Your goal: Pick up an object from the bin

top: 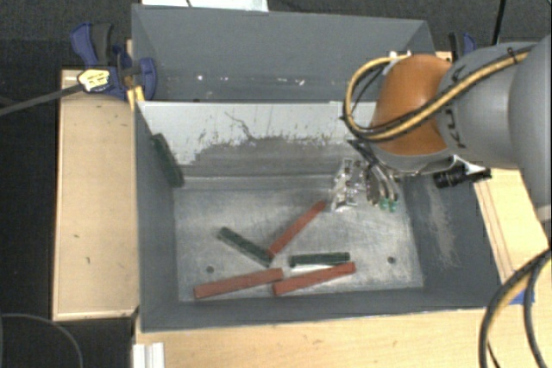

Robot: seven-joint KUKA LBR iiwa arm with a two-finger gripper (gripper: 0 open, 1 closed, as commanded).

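Whether its jaws stand open or closed cannot be told: the gripper (356, 192) hangs low, pointing down, at about 2 o'clock on the floor of the grey bin (276, 56), just beside the upper tip of a slanted red-brown stick (297, 228). A dark green stick (244, 246) lies at that stick's lower end, and a shorter green stick (319, 258) at 5 o'clock. Along 6 o'clock lie a long red-brown stick (237, 283) and a second red-brown stick (315, 278). The arm, its wrist under an orange cover (414, 112) with looped cables, bends in from 3 o'clock.
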